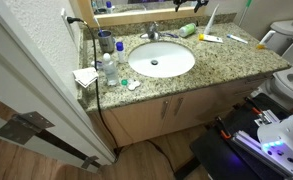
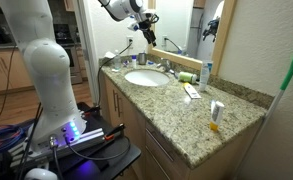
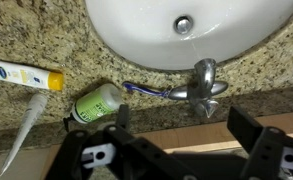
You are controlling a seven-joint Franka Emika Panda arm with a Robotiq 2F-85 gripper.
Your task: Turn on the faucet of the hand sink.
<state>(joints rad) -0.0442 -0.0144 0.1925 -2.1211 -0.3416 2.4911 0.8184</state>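
The hand sink (image 1: 161,62) is an oval white basin with a dark drain, set in a speckled granite top; it also shows in an exterior view (image 2: 146,78) and at the top of the wrist view (image 3: 146,30). The chrome faucet (image 1: 152,33) stands at its back rim, seen in the wrist view (image 3: 202,86) with its lever. My gripper (image 2: 146,28) hangs in the air above and behind the faucet. In the wrist view the gripper (image 3: 184,125) is open and empty, its two fingers wide apart, the faucet a little beyond them.
A green bottle (image 3: 96,103), a blue toothbrush (image 3: 146,90) and a toothpaste tube (image 3: 21,75) lie beside the faucet. A clear bottle (image 1: 108,68), a cup (image 1: 105,41) and a white cloth (image 1: 85,76) stand at one end. The toilet (image 1: 286,40) is beside the counter.
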